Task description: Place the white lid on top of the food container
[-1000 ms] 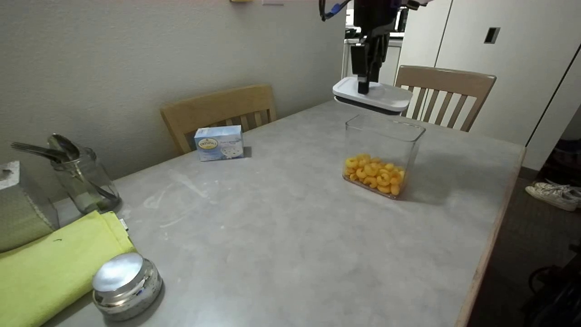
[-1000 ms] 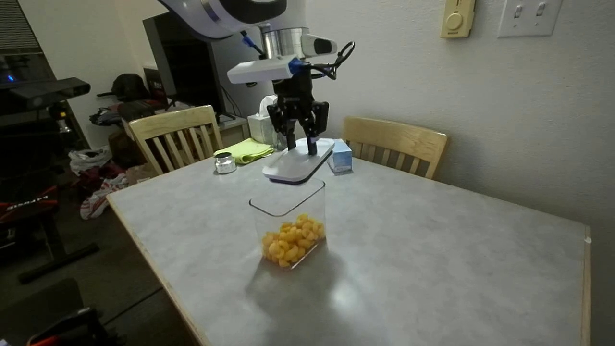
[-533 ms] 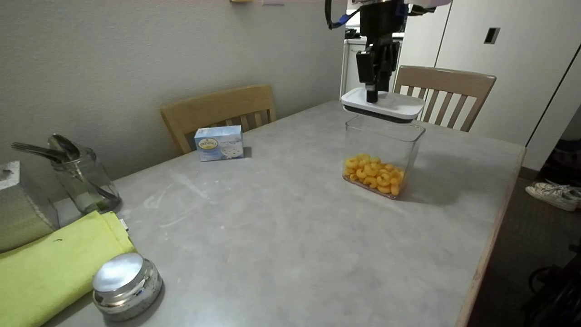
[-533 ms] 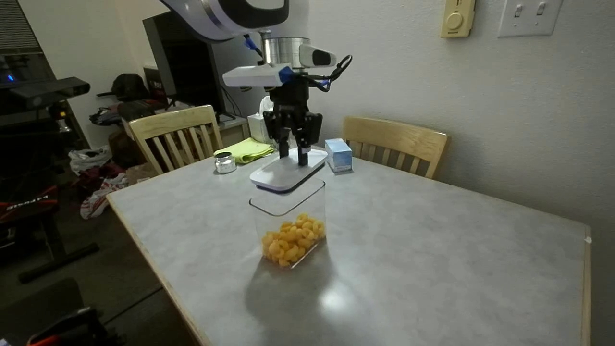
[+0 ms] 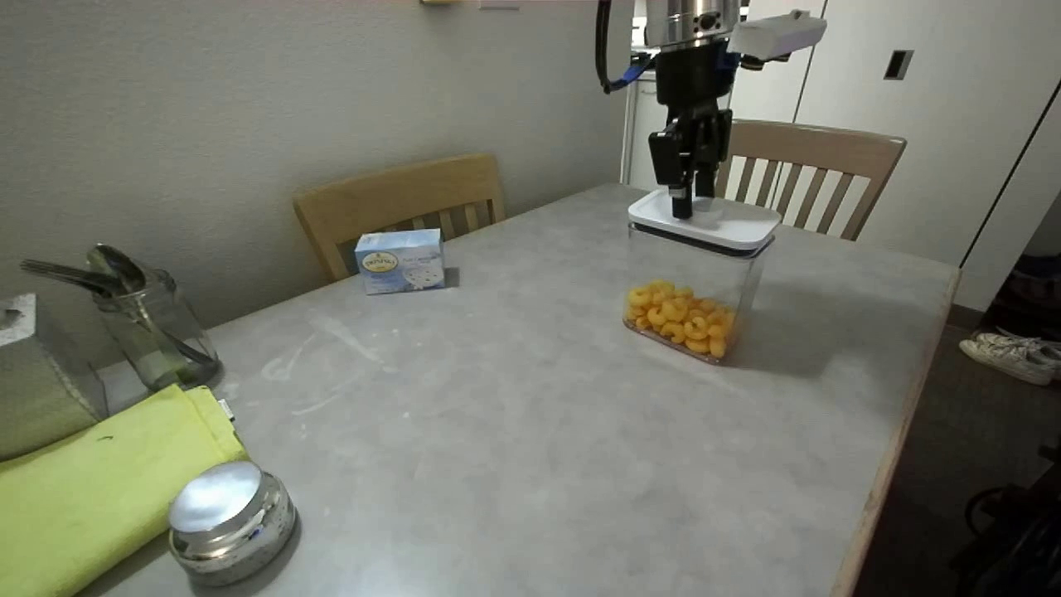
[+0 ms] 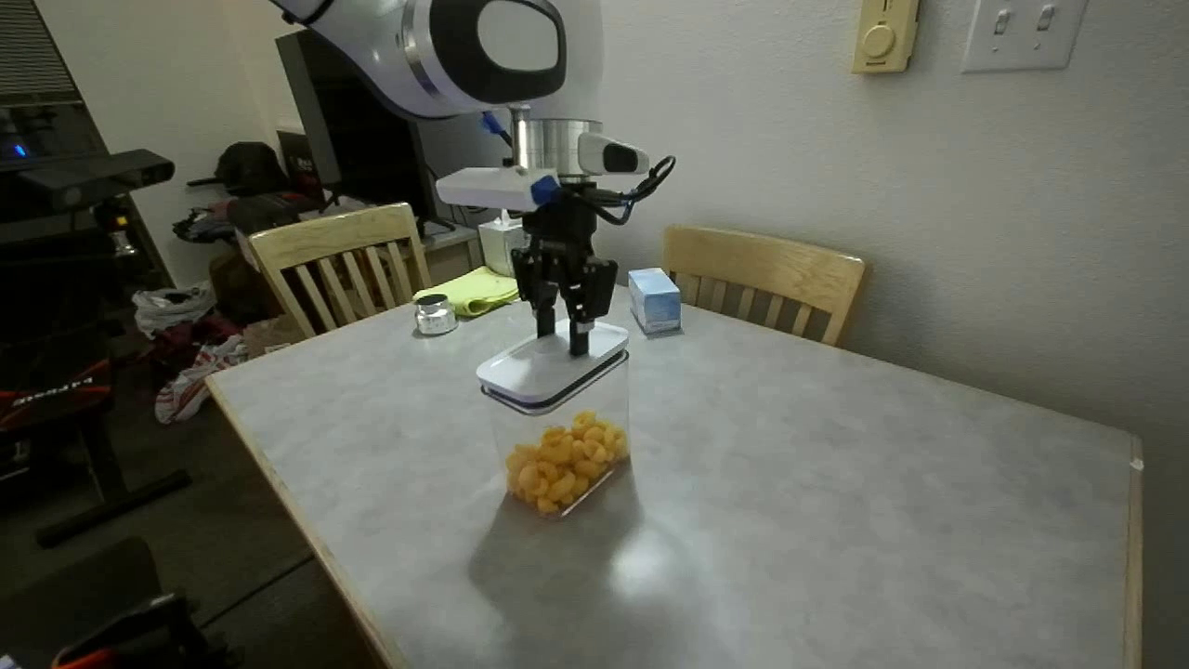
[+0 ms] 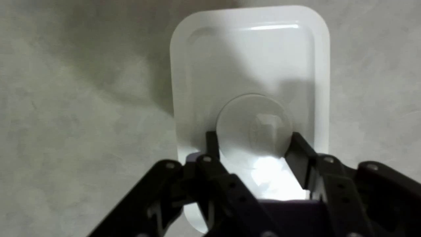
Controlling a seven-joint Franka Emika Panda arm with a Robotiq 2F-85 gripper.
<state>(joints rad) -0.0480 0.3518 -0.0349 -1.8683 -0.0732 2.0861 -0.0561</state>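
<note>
One pale box (image 5: 41, 390) stands at the left edge in an exterior view, a folded yellow-green cloth (image 5: 116, 489) lying on its near side. Just right of the box is a glass jar (image 5: 162, 336) of metal cutlery (image 5: 120, 269), and at the near left, beside the cloth, sits a round shiny metal jar (image 5: 232, 531). Farther right, at the far side of the grey table (image 5: 497, 431), a small white-and-blue box (image 5: 402, 264) stands in front of a wooden chair (image 5: 398, 197). Well to the right of that the clear food container (image 5: 704, 269) stands upright, yellow-orange curled pieces (image 5: 680, 319) filling its lower part. On top of it, in both exterior views, lies the white lid (image 5: 733, 225), a dark band showing under its edge; whether it is pressed fully home I cannot tell. The gripper (image 6: 562, 338) points down over it, its fingers (image 7: 301, 161) clamped on the lid's round central tab (image 7: 250, 125), one on each side in the wrist view. Behind these, toward the right, is another wooden chair (image 5: 816, 143), and at the right edge white shoes (image 5: 1007, 356) rest on the floor
</note>
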